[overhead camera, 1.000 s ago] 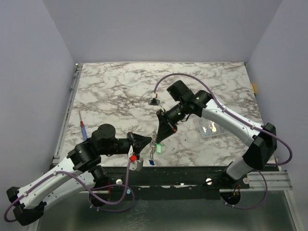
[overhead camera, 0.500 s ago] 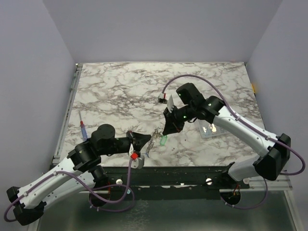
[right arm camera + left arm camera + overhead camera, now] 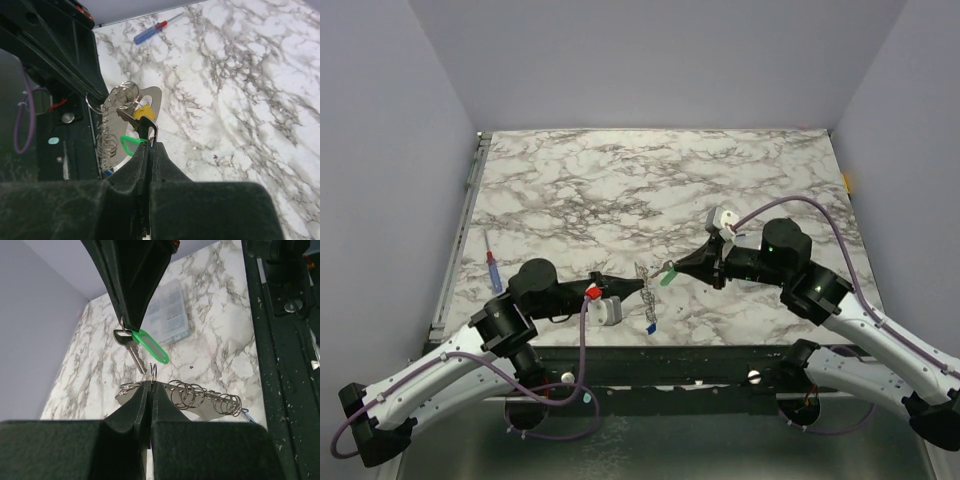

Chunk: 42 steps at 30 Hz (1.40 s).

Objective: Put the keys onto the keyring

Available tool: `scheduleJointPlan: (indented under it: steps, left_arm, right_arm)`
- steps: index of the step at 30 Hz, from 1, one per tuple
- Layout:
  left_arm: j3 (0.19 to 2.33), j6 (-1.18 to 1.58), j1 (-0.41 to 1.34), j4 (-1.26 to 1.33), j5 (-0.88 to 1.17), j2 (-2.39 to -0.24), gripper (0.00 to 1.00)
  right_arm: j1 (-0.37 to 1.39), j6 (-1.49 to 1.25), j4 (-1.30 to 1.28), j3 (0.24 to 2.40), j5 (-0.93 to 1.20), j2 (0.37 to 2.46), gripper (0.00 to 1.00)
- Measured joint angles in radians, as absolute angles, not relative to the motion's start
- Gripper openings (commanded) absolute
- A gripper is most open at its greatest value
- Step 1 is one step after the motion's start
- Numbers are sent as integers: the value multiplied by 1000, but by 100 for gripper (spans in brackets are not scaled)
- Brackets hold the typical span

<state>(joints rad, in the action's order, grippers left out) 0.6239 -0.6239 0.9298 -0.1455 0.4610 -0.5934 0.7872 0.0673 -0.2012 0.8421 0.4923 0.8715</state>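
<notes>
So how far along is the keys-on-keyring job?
Done, apparently: a blue-headed key dangles below the silvery metal keyring, seemingly attached. In hand: left gripper shut on the keyring, right gripper shut on the green-headed key, its blade close beside the ring. Left: threading it; yellow-headed key status unclear.

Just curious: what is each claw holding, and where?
Left gripper: the keyring, by one of its wire loops. Right gripper: the green key, by its small ring.
</notes>
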Motion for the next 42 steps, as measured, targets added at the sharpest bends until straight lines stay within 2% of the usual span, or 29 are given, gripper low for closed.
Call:
scheduleJointPlan:
  steps: [7, 11, 28, 34, 42]
  left_arm:
    - [586, -453, 930, 10, 459, -593, 0]
    - [584, -392, 930, 82, 456, -606, 0]
    - [516, -303, 930, 275, 343, -743, 0]
    - [512, -313, 930, 275, 367, -688, 0]
    - [529, -369, 930, 146, 464, -639, 0]
  right_arm:
    - [807, 133, -108, 799, 324, 860, 1]
    - [807, 144, -86, 799, 304, 862, 1]
    - [810, 149, -62, 788, 727, 821, 1]
    - [810, 205, -93, 788, 694, 816, 1]
    - [810, 300, -121, 785, 602, 781, 1]
